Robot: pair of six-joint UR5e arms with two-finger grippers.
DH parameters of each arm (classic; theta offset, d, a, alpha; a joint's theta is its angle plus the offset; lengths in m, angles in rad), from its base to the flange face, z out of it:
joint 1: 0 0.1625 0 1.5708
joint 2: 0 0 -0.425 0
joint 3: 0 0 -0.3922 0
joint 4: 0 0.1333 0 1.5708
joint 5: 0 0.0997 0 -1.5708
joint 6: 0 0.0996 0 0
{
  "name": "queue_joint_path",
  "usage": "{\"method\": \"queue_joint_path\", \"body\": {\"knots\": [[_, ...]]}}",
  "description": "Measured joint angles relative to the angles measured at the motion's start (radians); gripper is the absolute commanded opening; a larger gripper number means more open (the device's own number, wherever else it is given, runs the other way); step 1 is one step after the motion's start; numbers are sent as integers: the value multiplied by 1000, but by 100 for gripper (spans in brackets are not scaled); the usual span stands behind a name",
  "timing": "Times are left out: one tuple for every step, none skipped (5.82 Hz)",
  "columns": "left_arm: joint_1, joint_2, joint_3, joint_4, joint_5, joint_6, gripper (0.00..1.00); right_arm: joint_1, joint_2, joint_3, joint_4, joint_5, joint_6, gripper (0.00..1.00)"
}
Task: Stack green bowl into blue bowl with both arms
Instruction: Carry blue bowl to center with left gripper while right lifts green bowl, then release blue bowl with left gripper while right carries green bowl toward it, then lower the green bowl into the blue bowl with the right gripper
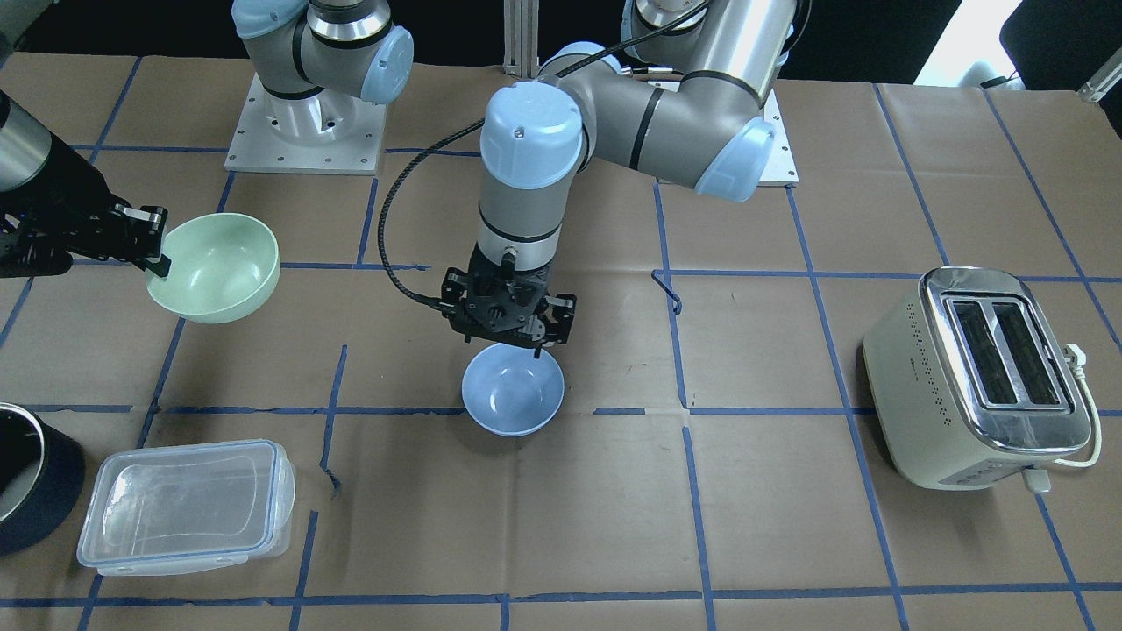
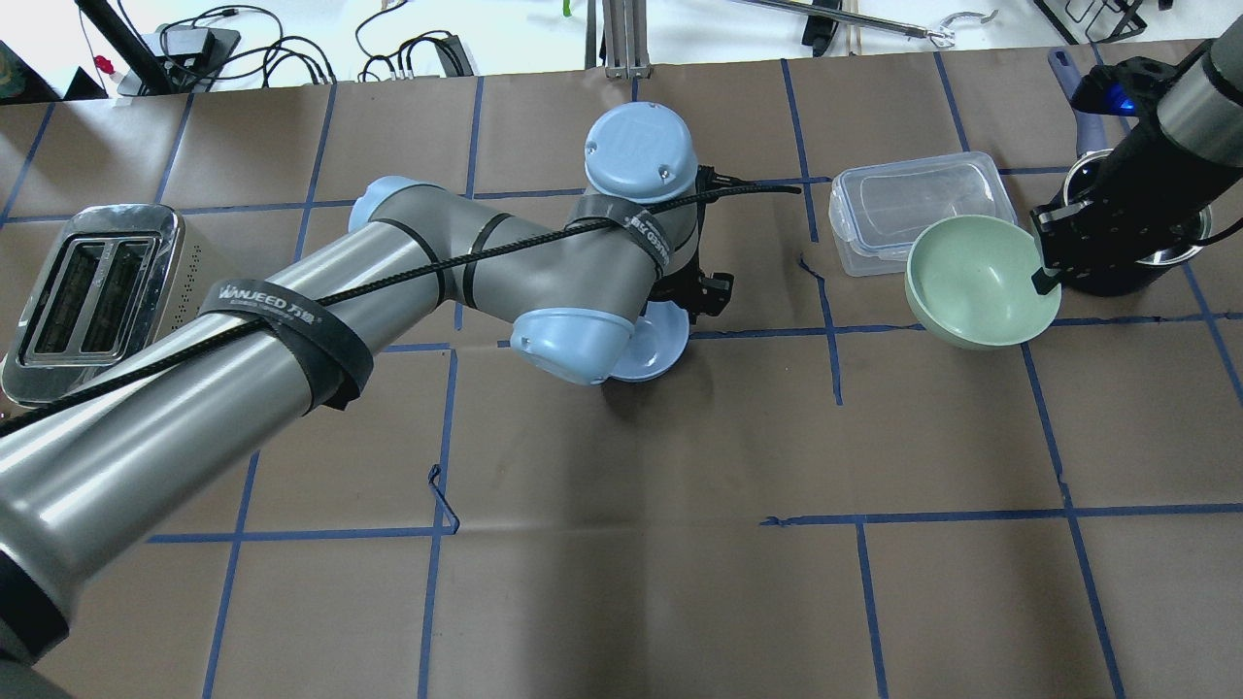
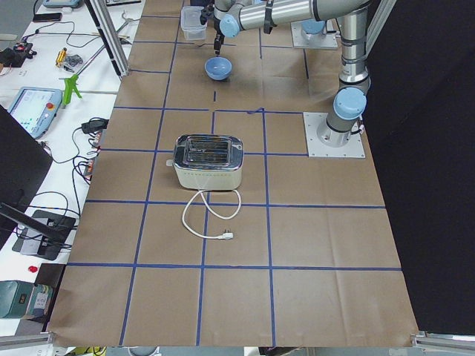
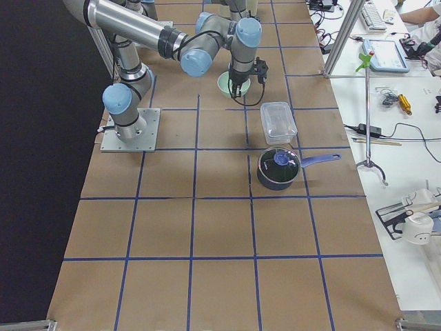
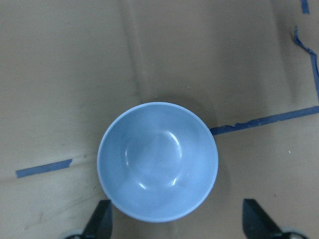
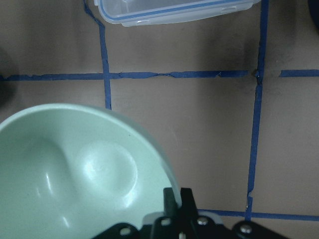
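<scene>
The blue bowl (image 1: 513,390) stands upright on the table near its middle, and sits mid-picture in the left wrist view (image 5: 157,162). My left gripper (image 1: 513,343) hangs well above the blue bowl, open and empty, with both fingertips (image 5: 102,219) apart. In the overhead view the left arm covers most of the blue bowl (image 2: 662,351). The green bowl (image 1: 215,267) is lifted and tilted, off to the robot's right. My right gripper (image 1: 160,258) is shut on the green bowl's rim (image 6: 167,191), as the overhead view (image 2: 1041,280) also shows.
A clear blue-rimmed container (image 1: 184,504) lies beyond the green bowl, beside a dark pot (image 1: 26,473). A cream toaster (image 1: 982,377) stands on the robot's left side, its cord trailing. The brown table covering (image 1: 561,526) carries a blue tape grid.
</scene>
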Motion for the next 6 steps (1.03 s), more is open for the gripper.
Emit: {"method": "queue_joint_path", "body": {"knots": [[69,91,26,-169,-16,61,98,32,3,0,-8,4,56,6],[143,180,47,-331,-17,114,98,101,15,0,-37,7,152,6],[227,248,49,-432,-13,144,98,192,37,-1,-86,8,270,6],[296,283,48,-479,-9,176,97,304,72,-1,-144,9,411,6],[327,299,52,-502,14,200,97,410,115,-1,-211,15,554,6],[336,307,52,-511,43,211,98,501,156,-1,-279,30,680,6]]}}
